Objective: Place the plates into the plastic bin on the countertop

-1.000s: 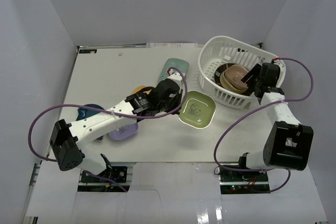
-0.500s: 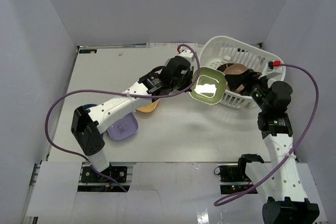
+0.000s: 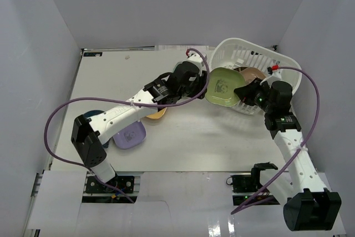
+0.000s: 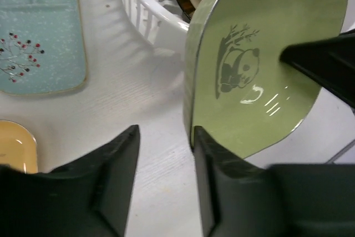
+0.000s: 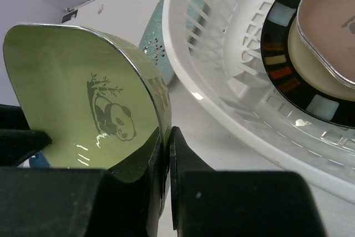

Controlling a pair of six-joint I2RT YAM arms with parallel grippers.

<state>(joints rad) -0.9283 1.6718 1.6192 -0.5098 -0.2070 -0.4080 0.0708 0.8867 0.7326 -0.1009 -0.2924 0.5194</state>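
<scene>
A green plate with a panda print (image 3: 223,86) hangs on edge just left of the white plastic bin (image 3: 252,54). My right gripper (image 3: 242,91) is shut on its right rim, with the rim pinched between the fingers in the right wrist view (image 5: 166,134). My left gripper (image 4: 165,137) stands open at the plate's left edge (image 4: 266,65); only white countertop shows between its fingers, and the right finger lies against the rim. Inside the bin (image 5: 222,54) lie a black-rimmed cream plate (image 5: 288,43) and a brownish one (image 5: 333,20).
On the countertop lie a mint oblong plate (image 4: 39,31), a yellow plate (image 3: 157,114) under the left arm, a purple plate (image 3: 130,135) and a dark blue one (image 3: 94,116). White walls close in the table. Purple cables loop from both arms.
The left arm carried the green plate from the table up to the bin's side. The right gripper closed on its rim and the left gripper opened off it.
</scene>
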